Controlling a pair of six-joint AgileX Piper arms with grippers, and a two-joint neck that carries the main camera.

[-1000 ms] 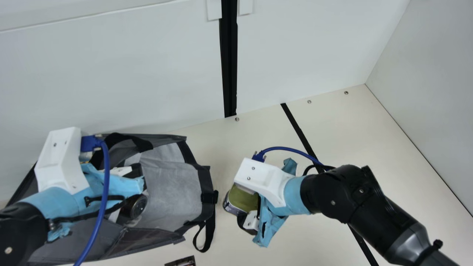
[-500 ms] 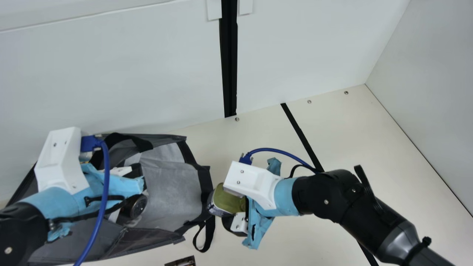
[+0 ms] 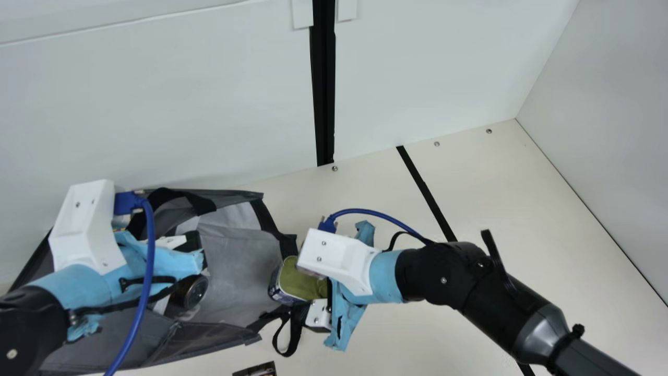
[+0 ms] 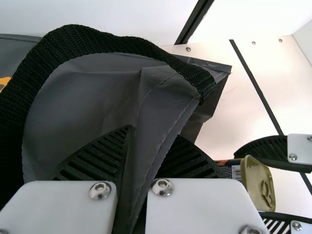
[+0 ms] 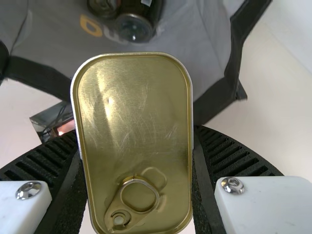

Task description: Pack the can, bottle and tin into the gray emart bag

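1 dark printed item near bag | black strap near tin

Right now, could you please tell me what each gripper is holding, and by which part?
The right gripper holds the tin by its two long sides; the left gripper holds the gray bag by a fold of its fabric.

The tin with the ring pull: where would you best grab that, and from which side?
Probably by its two long sides, coming from the lid side, as the right gripper holds it now. Those sides of the tin run straight and parallel, giving each finger a matching surface; the ring pull looks a poorer grip.
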